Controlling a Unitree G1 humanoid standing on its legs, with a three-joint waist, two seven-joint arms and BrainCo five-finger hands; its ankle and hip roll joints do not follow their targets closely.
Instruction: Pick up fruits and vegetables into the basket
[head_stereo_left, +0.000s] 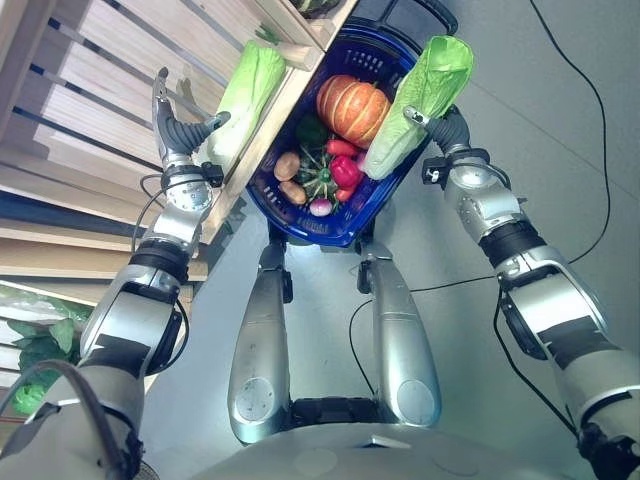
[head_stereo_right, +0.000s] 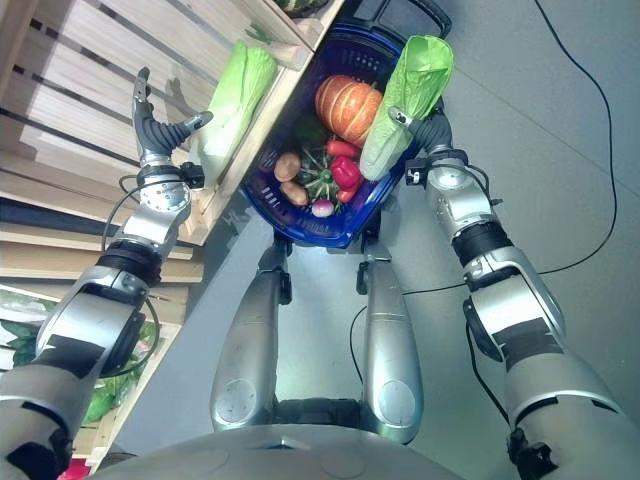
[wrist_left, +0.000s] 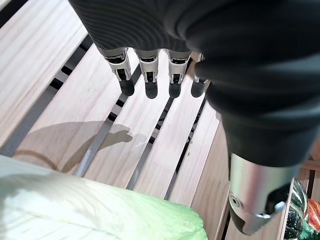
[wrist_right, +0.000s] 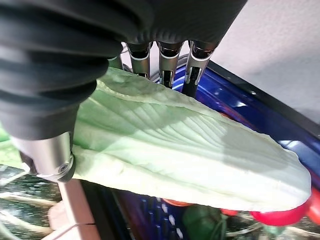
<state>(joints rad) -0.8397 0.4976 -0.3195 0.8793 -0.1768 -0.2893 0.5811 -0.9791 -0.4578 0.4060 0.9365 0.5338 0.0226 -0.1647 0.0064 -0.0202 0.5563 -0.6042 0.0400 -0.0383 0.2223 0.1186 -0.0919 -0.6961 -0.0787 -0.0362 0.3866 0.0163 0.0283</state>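
The right hand (head_stereo_left: 437, 125) grips a cabbage (head_stereo_left: 420, 100) over the basket (head_stereo_left: 283, 212). The left hand (head_stereo_left: 180, 130) is open beside another cabbage (head_stereo_left: 243, 95) on the shelf (head_stereo_left: 110, 90).

Basket (head_stereo_left: 300, 215) right of shelf (head_stereo_left: 110, 110); pumpkin (head_stereo_left: 352, 108), apparently potatoes (head_stereo_left: 288, 166), inside basket.

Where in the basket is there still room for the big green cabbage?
The basket is crowded: pumpkin, potatoes, red pepper and other vegetables fill the middle and the near end. The cabbage in the right hand lies along the basket's right rim. Little bare floor shows.
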